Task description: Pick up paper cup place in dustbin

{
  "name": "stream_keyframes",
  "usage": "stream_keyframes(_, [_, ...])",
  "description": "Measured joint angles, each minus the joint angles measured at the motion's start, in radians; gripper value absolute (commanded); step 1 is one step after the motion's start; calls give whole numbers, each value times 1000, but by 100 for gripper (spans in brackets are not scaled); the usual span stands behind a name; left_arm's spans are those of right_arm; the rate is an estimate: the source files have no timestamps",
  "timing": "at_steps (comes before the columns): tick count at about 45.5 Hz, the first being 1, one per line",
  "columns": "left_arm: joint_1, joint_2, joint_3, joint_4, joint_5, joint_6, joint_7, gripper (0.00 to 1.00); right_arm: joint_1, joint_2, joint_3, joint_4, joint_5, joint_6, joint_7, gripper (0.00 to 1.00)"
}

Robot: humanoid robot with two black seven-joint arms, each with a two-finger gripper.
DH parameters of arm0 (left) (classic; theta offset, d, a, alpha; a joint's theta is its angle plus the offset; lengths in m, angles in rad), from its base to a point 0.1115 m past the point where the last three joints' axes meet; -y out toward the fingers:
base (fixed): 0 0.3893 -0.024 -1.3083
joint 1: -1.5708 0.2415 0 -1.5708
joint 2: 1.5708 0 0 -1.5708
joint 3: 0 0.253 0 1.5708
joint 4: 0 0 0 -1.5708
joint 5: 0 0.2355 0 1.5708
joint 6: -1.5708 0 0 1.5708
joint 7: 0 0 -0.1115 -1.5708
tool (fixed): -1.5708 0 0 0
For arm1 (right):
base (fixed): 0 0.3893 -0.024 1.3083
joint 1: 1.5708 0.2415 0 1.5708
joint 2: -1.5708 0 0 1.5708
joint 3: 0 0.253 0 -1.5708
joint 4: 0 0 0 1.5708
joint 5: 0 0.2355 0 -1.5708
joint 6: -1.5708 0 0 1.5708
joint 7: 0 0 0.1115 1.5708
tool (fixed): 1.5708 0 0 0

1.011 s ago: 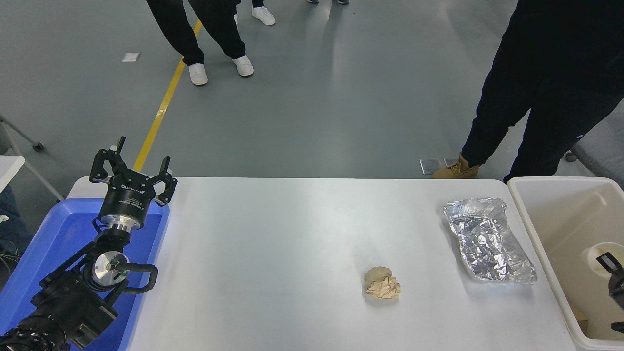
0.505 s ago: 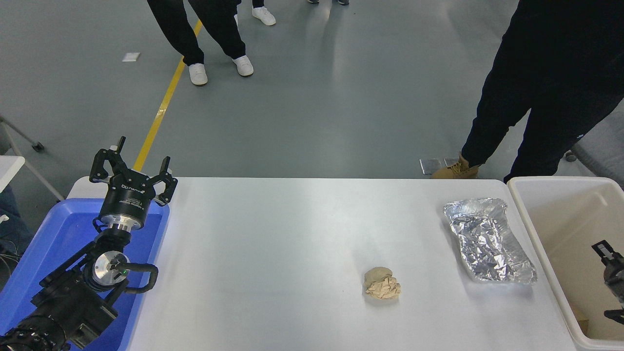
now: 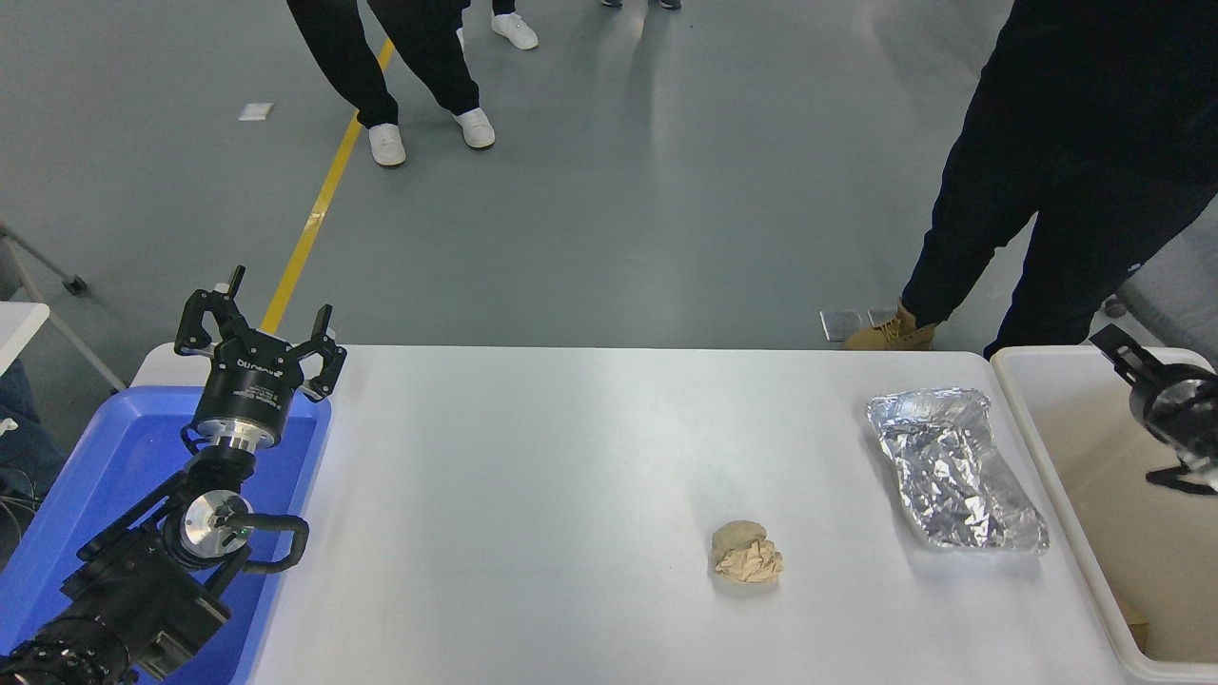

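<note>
- Over the dustbin (image 3: 1047, 447) at the table's right end, in the head view, the right hand (image 3: 1156, 414) hangs at the picture's right edge, above the bin's far part.
- Its two dark fingers (image 3: 1115, 344) stand spread wide with nothing between them; part of the hand is cut off by the frame edge.
- The paper cup cannot be made out anywhere: not on the table, not in the hand, and not in the part of the bin's beige inside that shows.
- A small tan scrap (image 3: 1134, 628) lies on the bin floor near its near left corner; what it is I cannot tell.
- On the table (image 3: 533, 495), just beside the bin's left wall, lies a crinkled silver foil tray (image 3: 952, 471).
- A crumpled brown paper ball (image 3: 747, 554) sits nearer the camera, left of the tray and apart from it.
- At the lower left the left hand (image 3: 259, 323) is parked above the far end of a blue plastic tub (image 3: 105, 466), fingers spread and holding nothing.
- Beyond the table's far edge a person in dark trousers and tan boots (image 3: 1009, 238) stands near the right corner; another pair of legs with white shoes (image 3: 409, 86) stands further back by a yellow floor line (image 3: 319, 205).
</note>
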Motion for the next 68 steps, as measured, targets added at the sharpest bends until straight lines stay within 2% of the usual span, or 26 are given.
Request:
stream_keyframes(9, [0,0,0,0,0,0,1,98,211,59,-107,159,-2,112,-1,100])
stream_keyframes(17, [0,0,0,0,0,0,1,98,404,91,-152,282,-2,294,0,100])
stream_keyframes(39, [0,0,1,0,0,-1,1,98,834,121,-173,610,-3,650,-1,100])
stream_keyframes(53, [0,1,1,1,0,0,1,98,1012,139,-168,813,-4,728,-1,100])
stream_keyframes(68, [0,1,1,1,0,0,0,98,1072,194,-166,888,-5,745,-2,100])
